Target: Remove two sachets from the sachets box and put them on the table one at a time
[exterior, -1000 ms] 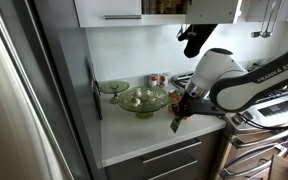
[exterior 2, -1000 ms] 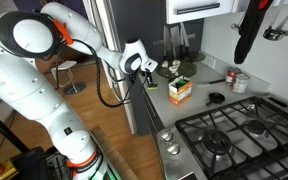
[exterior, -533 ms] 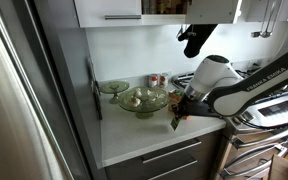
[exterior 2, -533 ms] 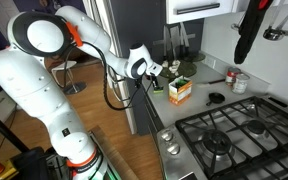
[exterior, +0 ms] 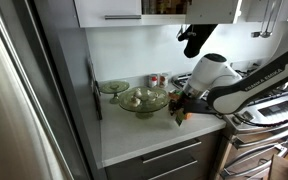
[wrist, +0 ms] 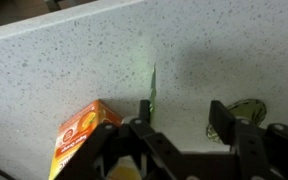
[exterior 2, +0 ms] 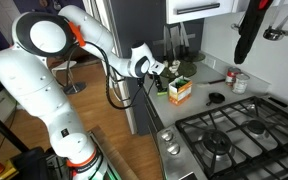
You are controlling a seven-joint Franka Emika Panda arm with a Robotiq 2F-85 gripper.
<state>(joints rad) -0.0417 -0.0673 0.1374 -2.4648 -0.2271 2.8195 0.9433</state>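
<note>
In the wrist view my gripper stands open over the white table, with nothing between its fingers. A thin green sachet shows edge-on just beyond the left fingertip, close to it but not clamped. The orange-yellow sachets box sits at the lower left, beside the gripper. In both exterior views the gripper hangs low next to the box on the counter. The sachet is small but can be made out there.
Green glass bowls stand just behind the gripper, a second one by the wall. Cans sit at the back. The gas stove lies beside the counter, and a black mitt hangs above it.
The jaws have gone from shut to open, letting go of the sachet they held. The arm itself has moved a little sideways.
</note>
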